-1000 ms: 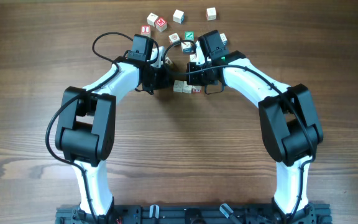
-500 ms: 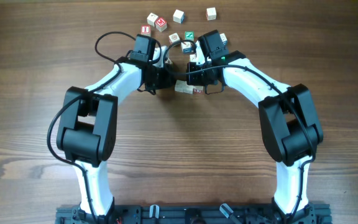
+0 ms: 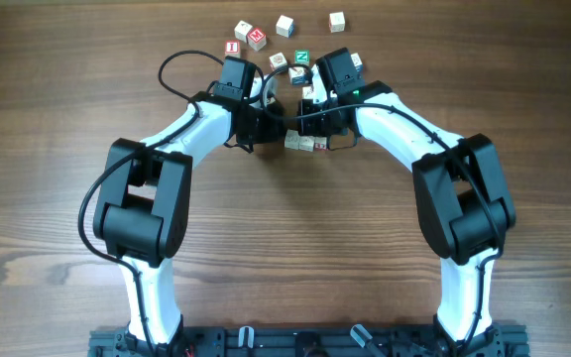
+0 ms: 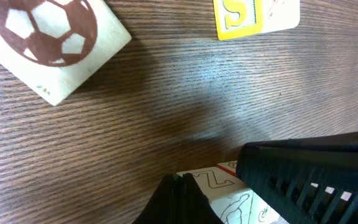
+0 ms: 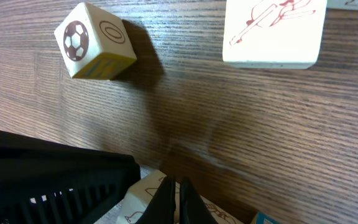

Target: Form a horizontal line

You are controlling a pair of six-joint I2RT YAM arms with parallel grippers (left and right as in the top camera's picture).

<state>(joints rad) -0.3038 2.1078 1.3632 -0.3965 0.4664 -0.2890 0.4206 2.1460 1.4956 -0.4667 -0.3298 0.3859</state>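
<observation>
We find the row of cubes (image 3: 303,145) on the surface (image 3: 295,248) between both arms, partly covered by them. The left pincer (image 4: 178,186) and right pincer (image 5: 174,186) are closed and hold nothing. Contact with the cubes is unclear.

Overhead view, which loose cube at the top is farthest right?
The pale cube standing alone at the top right; all the other loose cubes cluster to its left, except one lower down beside the right gripper.

L gripper (image 4: 178,188), R gripper (image 5: 174,190) shut, adjacent
</observation>
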